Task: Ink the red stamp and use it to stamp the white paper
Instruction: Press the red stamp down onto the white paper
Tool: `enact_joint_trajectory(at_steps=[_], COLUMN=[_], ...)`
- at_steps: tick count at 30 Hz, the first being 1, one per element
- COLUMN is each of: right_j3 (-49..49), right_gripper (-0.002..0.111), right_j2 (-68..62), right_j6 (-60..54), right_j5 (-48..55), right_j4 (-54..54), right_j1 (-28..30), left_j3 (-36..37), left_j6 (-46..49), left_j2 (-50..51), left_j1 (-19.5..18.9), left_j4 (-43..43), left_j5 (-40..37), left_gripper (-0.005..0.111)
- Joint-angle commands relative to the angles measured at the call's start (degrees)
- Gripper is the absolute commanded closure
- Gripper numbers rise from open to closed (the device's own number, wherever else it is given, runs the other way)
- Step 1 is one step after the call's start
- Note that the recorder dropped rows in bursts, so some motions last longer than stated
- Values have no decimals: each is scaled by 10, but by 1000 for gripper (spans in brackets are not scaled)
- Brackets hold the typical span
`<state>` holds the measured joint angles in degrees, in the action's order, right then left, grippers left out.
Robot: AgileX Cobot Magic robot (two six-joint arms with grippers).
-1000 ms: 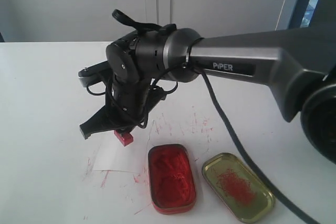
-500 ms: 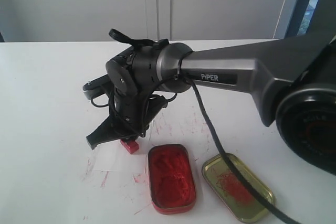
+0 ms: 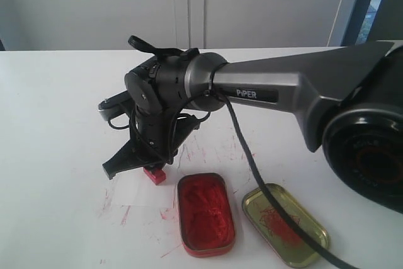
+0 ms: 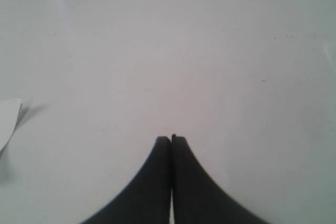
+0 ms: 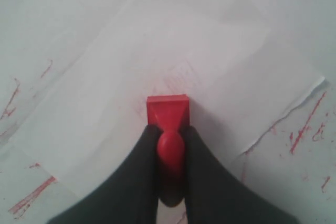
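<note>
The right jaws are closed on the red stamp [image 5: 167, 109], gripping its knob from both sides with the blocky base pointing away from the wrist. The base sits over the white paper [image 5: 184, 45], near the middle of the sheet as the right wrist view shows it. Whether the base presses on the sheet or hangs just above it cannot be told. Faint red print marks [image 5: 176, 77] lie on the paper just beyond the base.

In the exterior view the stamp is near the middle of the paper, beside the far left corner of the open red ink tin [image 3: 205, 213]. The gold lid [image 3: 285, 224], with red smears inside, lies just to the right of the tin and apart from it. Red streaks [image 3: 236, 146] mark the counter [image 3: 56, 124] around the paper and tins. The right arm [image 3: 283, 89] reaches in from the right, and a black cable [image 3: 249, 159] hangs from it across the lid.

The left jaws are pressed together with nothing between them, above bare counter. One white sheet corner [image 4: 9, 119] shows at the edge of the left wrist view.
</note>
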<state>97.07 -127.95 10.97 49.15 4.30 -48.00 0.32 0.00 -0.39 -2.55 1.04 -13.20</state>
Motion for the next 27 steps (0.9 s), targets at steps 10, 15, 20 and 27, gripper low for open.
enact_joint_trajectory(at_steps=[10,15,20,27], right_j3=[-11,-11,-11,-11], right_gripper=[108,108,108,108], right_j2=[-36,-36,-36,-36], right_j6=[-7,-7,-7,-6], right_j5=[13,52,11,58], right_j4=[3,3,3,3], right_j1=[1,1,1,1], left_j3=[-3,-3,-3,-3], left_j6=[0,0,0,0], left_j2=[4,4,4,4], left_j1=[-1,-1,-1,-1], left_j4=[6,6,6,6], left_j5=[-1,-1,-1,-1], left_gripper=[107,107,107,107])
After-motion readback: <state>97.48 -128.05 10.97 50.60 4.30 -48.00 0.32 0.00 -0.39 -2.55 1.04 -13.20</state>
